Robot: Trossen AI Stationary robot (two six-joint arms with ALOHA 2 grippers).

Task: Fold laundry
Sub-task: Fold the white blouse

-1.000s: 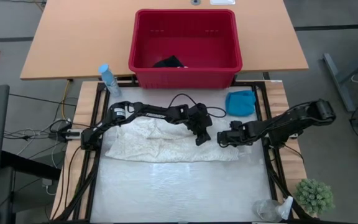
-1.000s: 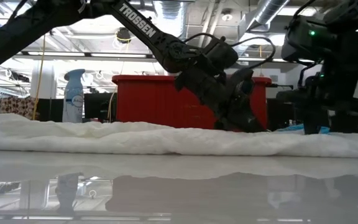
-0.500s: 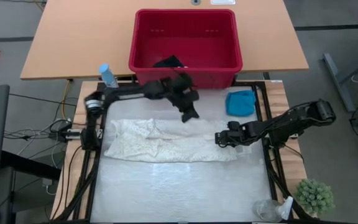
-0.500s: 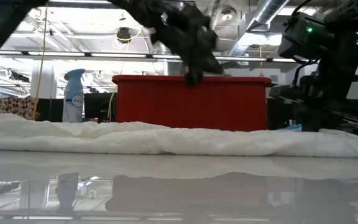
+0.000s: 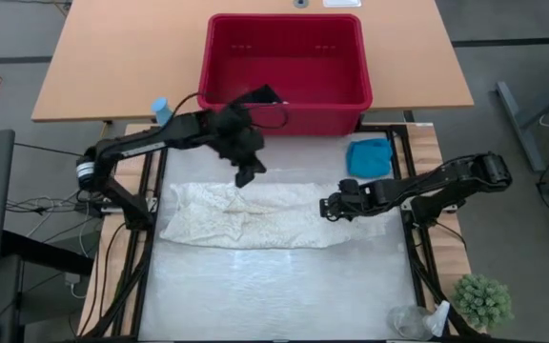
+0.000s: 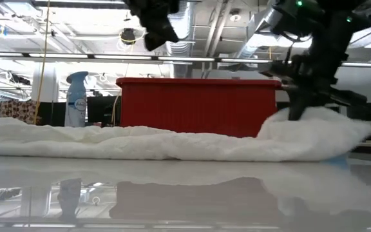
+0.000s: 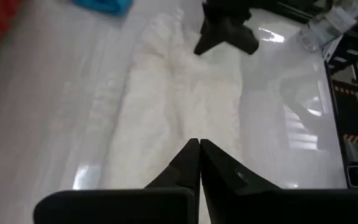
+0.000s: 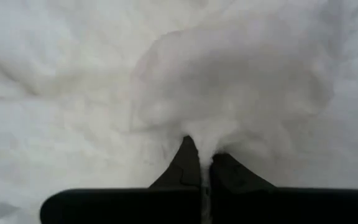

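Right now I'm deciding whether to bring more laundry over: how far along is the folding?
Well along. The turquoise garment looks finished. The cream-white cloth lies in a long band on the table. In hand: the right hand is shut on its right end, lifting it. The left hand is shut, empty, above the cloth. The turquoise garment lies folded, and the dark garment sits in the red basket.
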